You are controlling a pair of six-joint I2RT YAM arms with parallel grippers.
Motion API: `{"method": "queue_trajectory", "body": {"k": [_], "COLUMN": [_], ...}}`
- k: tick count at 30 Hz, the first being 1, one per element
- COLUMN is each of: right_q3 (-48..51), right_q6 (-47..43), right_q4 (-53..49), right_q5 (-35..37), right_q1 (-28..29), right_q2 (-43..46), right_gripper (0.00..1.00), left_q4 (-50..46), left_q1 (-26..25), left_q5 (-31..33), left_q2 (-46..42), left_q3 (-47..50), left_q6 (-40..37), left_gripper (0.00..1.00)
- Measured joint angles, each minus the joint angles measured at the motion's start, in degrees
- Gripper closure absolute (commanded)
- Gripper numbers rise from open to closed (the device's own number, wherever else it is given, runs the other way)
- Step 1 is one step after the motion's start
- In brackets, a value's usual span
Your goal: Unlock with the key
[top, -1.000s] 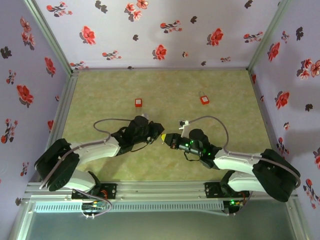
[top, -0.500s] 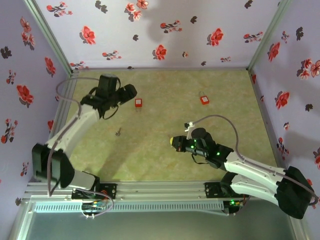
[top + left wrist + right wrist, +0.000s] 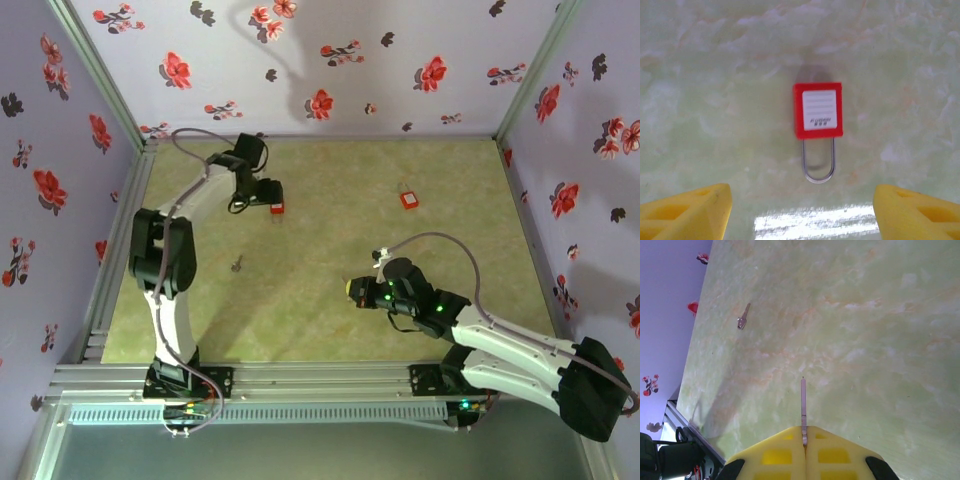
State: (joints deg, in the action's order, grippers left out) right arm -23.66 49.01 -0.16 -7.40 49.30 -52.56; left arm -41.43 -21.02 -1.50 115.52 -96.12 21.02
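A red padlock [image 3: 818,110] with a white label lies flat on the table, its steel shackle [image 3: 819,162] pointing toward my left gripper [image 3: 802,215]. That gripper hovers above it, open, its yellow fingers [image 3: 685,210] wide apart with nothing between them. From above, the left gripper [image 3: 266,196] is left of centre next to the padlock [image 3: 277,207]. My right gripper [image 3: 804,437] is shut on a key [image 3: 803,405], whose thin blade sticks out forward over the table. In the top view the right gripper [image 3: 352,290] hangs over the table's middle.
A second, loose key [image 3: 237,264] lies on the table left of centre, also seen as the loose key [image 3: 743,316] from the right wrist. Another red padlock [image 3: 409,200] sits right of centre. Flowered walls enclose the table.
My left arm swung from the table's middle to left of centre above the padlock, and its gripper opened. The right gripper drew back slightly with its key. A loose key now shows left of centre.
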Motion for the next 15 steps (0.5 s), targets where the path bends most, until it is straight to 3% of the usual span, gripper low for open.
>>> {"method": "queue_trajectory", "body": {"k": [15], "right_q3": [-0.28], "right_q6": [0.07], "right_q4": [-0.66], "right_q5": [-0.07], "right_q1": [0.00], "right_q2": [-0.04], "right_gripper": [1.00], "left_q4": [-4.31], "left_q1": [-2.23], "left_q5": [2.40], "left_q2": [14.38], "left_q3": [-10.86], "left_q6": [-4.55], "left_gripper": [0.32]}}
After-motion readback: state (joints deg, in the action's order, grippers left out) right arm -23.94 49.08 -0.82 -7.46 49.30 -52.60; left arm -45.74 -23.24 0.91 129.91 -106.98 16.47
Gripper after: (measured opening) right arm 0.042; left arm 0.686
